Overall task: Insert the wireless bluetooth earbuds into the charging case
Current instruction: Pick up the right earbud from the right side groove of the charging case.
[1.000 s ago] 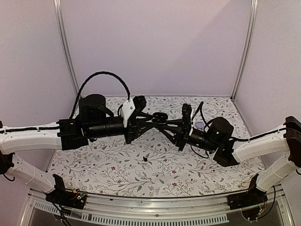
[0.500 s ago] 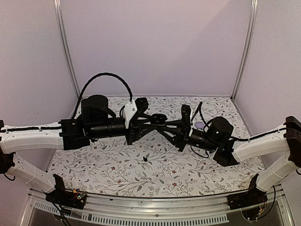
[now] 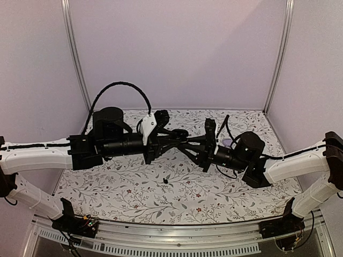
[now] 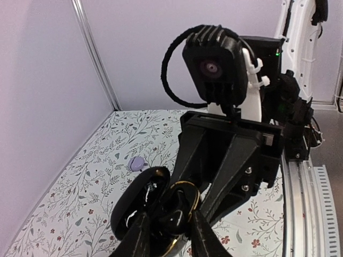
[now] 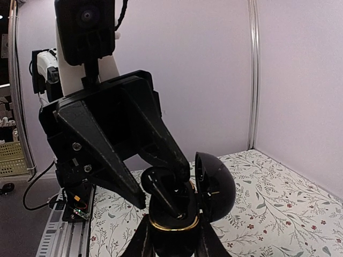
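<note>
The charging case [image 3: 182, 132] is black with a gold rim, its lid [image 5: 214, 187] swung open. It hangs in mid-air above the cloth. My right gripper [image 5: 172, 225] is shut on the case body [image 5: 171, 241]. My left gripper [image 4: 170, 217] meets it head-on, closing on a black earbud [image 5: 159, 187] that sits in the case's mouth. The earbud also shows in the left wrist view [image 4: 179, 206], inside the gold rim [image 4: 197, 199]. The second earbud [image 3: 165, 182] lies on the cloth, nearer me and below both grippers.
A small lavender piece [image 3: 228, 143] lies on the flowered cloth [image 3: 134, 187] under the right arm; it also shows in the left wrist view [image 4: 136, 163]. Pale walls and metal posts [image 3: 75, 53] close in the back and sides.
Both grippers have drawn a little closer around the case; the right arm has shifted slightly left. The earbud on the cloth has not moved.
</note>
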